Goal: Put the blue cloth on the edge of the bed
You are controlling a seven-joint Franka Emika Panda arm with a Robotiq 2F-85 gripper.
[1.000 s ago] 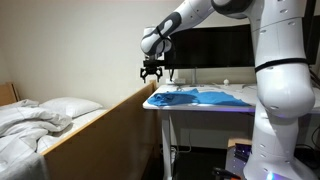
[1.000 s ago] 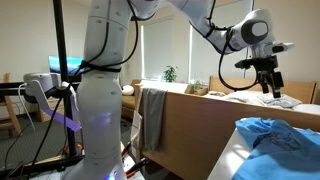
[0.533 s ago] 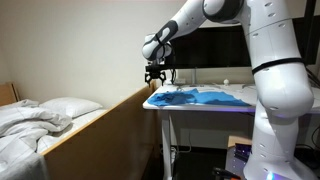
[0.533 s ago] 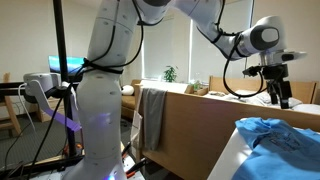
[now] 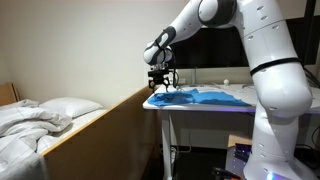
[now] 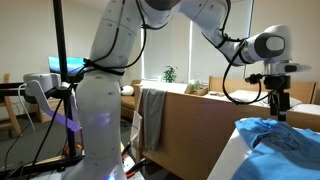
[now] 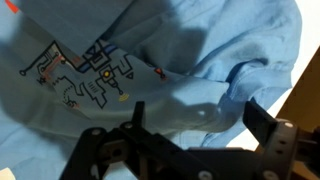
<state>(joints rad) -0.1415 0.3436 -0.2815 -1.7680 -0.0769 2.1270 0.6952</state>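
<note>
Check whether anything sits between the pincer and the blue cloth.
Nothing visible. The pincer hangs open just above the blue cloth on the white desk; the wrist view shows only cloth between and below its fingers.

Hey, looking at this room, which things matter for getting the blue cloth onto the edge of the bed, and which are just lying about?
For the job:
blue cloth, lying on the white desk
edge of the bed, the brown board
end effector, open above the cloth

Just lying about:
pillow
white sheets
monitor
grey hanging cloth
</note>
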